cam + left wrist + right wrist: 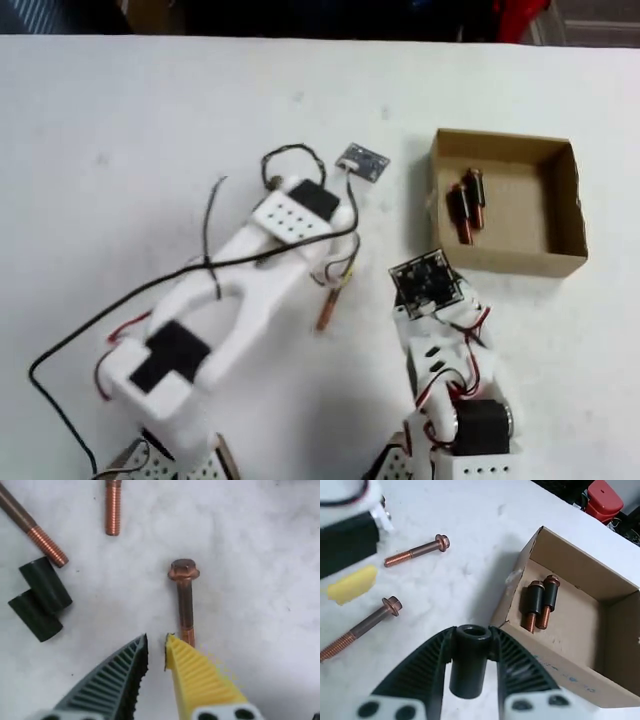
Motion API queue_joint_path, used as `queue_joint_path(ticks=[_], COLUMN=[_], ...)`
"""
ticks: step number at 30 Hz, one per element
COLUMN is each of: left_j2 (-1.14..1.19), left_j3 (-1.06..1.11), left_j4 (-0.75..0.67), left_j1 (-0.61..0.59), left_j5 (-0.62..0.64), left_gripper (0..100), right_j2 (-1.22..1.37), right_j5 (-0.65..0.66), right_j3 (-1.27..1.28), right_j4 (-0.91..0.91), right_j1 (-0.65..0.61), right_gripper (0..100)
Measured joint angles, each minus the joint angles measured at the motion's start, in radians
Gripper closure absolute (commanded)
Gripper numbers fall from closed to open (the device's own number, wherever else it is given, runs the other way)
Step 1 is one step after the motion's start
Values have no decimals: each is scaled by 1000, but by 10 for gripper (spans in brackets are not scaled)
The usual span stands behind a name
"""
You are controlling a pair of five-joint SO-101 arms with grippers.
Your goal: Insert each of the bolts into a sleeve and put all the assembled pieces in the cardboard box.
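Holding two assembled pieces (540, 602), the cardboard box (600, 692) is only part filled. The right hand (470, 632) pinches a sleeve (468, 672); the left hand (156, 640), fingers (200, 675) narrowly parted and seemingly empty, sits by a bolt (184, 592) on the tabletop (260, 555). Two more bolts (113, 507) and two sleeves (45, 587) lie loose.

The white table (120, 110) is brightly and evenly lit, and soft shadows are cast beside and within the cardboard box (505, 258).
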Motion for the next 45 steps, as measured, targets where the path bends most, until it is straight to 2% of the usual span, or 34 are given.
queue_joint_path(ticks=[7,15,21,33,45], left_j2=[167,180,186,186,249], left_j3=[-129,-153,-153,-152,-143], left_j4=[-2,0,0,0,-69], left_j1=[0,0,0,0,0], left_j5=[38,38,38,38,38], left_gripper=[902,898,786,793,793], right_j2=[0,0,0,0,0], right_j5=[0,0,2,2,2], right_j3=[0,32,54,54,54], right_j4=[0,-46,-75,-77,-77], right_j1=[2,57,64,69,69], right_gripper=[982,982,982,982,982])
